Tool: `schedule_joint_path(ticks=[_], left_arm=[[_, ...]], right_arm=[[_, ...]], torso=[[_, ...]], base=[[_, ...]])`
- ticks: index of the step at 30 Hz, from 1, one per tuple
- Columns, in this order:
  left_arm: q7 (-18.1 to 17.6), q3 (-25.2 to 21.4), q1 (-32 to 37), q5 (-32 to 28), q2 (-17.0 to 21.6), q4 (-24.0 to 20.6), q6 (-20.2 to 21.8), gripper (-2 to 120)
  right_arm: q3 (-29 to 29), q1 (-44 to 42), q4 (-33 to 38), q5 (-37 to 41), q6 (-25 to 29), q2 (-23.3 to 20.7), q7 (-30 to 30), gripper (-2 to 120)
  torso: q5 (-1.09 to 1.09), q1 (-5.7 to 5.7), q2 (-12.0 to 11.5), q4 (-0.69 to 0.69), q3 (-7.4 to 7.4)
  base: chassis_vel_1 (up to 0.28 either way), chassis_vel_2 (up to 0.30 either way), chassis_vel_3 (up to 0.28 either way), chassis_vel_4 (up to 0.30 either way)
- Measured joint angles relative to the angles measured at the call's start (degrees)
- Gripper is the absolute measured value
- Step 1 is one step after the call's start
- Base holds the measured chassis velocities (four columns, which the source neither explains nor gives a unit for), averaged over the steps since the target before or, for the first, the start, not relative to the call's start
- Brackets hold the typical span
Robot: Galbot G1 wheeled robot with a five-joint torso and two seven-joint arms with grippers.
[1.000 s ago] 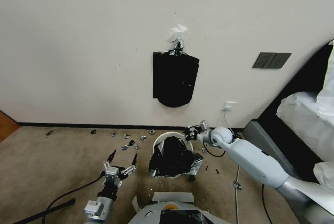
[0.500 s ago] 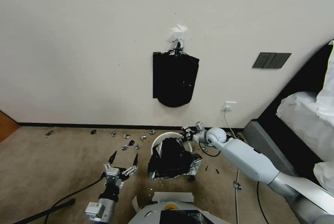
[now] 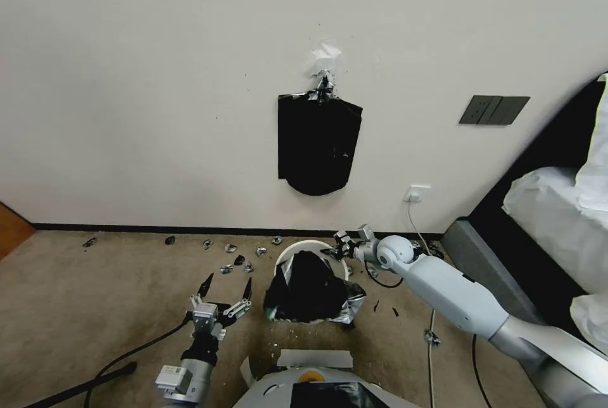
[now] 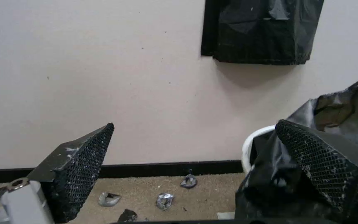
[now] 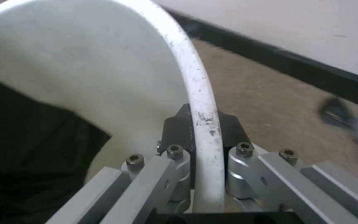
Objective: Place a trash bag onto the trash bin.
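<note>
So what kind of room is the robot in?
Probably a bedroom: white bedding lies at the right, carpet covers the floor, and a small trash bin stands by the wall.

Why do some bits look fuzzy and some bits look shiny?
In the right wrist view the black scraps on the carpet are smeared and out of focus, while the trash bin rim clamped in the right end effector stays sharp. In the head view the trash bag glints silver along its crinkled edge. In the left wrist view the pack of bags throws a soft shadow on the wall.
</note>
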Motion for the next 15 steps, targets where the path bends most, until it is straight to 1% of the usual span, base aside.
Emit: schedule_joint_path(ticks=[2, 3, 4, 5, 6, 7, 8, 9, 10, 11, 12, 13, 14, 15], left_arm=[[-0.1, -0.1, -0.3, -0.1, 0.3, 0.0, 0.9, 100], [-0.1, -0.1, -0.3, -0.1, 0.3, 0.0, 0.9, 100], [-0.2, -0.3, -0.7, -0.3, 0.5, 0.1, 1.4, 100], [-0.3, -0.3, -1.0, -0.6, 0.6, 0.1, 1.7, 100], [-0.4, -0.4, -1.1, -0.8, 0.7, 0.1, 1.8, 100], [-0.4, -0.4, -1.1, -0.8, 0.7, 0.1, 1.8, 100], [-0.5, -0.4, -1.3, -1.1, 0.9, 0.1, 2.1, 100], [-0.5, -0.4, -1.4, -1.3, 1.0, 0.1, 2.2, 100], [-0.5, -0.4, -1.4, -1.3, 1.0, 0.1, 2.2, 100], [-0.5, -0.3, -1.6, -1.4, 1.2, 0.1, 2.3, 100], [-0.5, -0.2, -1.8, -1.5, 1.5, 0.1, 2.3, 100], [-0.5, -0.1, -2.0, -1.7, 1.7, 0.1, 2.4, 100], [-0.5, -0.1, -2.0, -1.7, 1.7, 0.1, 2.4, 100], [-0.5, 0.0, -2.1, -1.9, 2.0, 0.1, 2.6, 100]], right_arm=[[2.5, -3.1, 3.0, 4.1, 0.9, -0.7, 6.3, 4], [2.5, -3.1, 3.0, 4.1, 0.9, -0.7, 6.3, 4], [5.6, -6.4, 6.2, 8.5, 1.2, -1.0, 11.5, 4], [8.1, -9.1, 9.0, 11.3, 1.6, -1.0, 15.7, 4], [9.7, -10.9, 10.9, 12.8, 2.2, -1.0, 18.6, 4], [9.7, -10.9, 10.9, 12.8, 2.2, -1.0, 18.6, 4], [12.9, -14.5, 15.1, 15.4, 3.8, -0.6, 25.6, 4], [14.4, -16.0, 17.4, 17.0, 4.8, -0.3, 29.6, 4], [14.4, -16.0, 17.4, 17.0, 4.8, -0.3, 29.6, 4], [15.7, -17.7, 19.8, 18.3, 6.1, 0.4, 34.1, 4], [16.5, -19.4, 21.8, 17.8, 8.1, 1.3, 37.2, 4], [16.7, -21.0, 23.2, 15.3, 10.5, 2.2, 38.8, 4], [16.7, -21.0, 23.2, 15.3, 10.5, 2.2, 38.8, 4], [16.8, -22.7, 24.5, 12.6, 12.7, 3.2, 40.4, 4]], torso=[[0.02, 0.00, 0.0, 0.00, 0.00], [0.02, 0.00, 0.0, 0.00, 0.00], [0.01, 0.00, 0.0, -0.02, 0.00], [0.00, 0.00, 0.0, -0.01, 0.00], [0.01, 0.00, 0.0, -0.01, 0.00], [0.01, 0.00, 0.0, -0.01, 0.00], [0.02, 0.00, 0.0, 0.00, 0.00], [-0.02, 0.00, 0.0, -0.01, -0.01], [-0.02, 0.00, 0.0, -0.01, -0.01], [-0.02, 0.00, 0.0, -0.01, 0.00], [0.00, 0.00, 0.0, 0.01, 0.00], [0.00, 0.00, 0.0, 0.02, 0.00], [0.00, 0.00, 0.0, 0.02, 0.00], [0.01, 0.00, 0.0, 0.02, 0.00]], base=[[0.000, 0.000, 0.000, 0.000], [0.000, 0.000, 0.000, 0.000], [0.000, 0.000, 0.000, 0.000], [0.000, 0.000, 0.000, 0.000], [0.000, 0.000, 0.000, 0.000], [0.000, 0.000, 0.000, 0.000], [0.000, 0.000, 0.000, 0.000], [0.000, 0.000, 0.000, 0.000], [0.000, 0.000, 0.000, 0.000], [0.000, 0.000, 0.000, 0.000], [0.000, 0.000, 0.000, 0.000], [0.000, 0.000, 0.000, 0.000], [0.000, 0.000, 0.000, 0.000], [0.000, 0.000, 0.000, 0.000]])
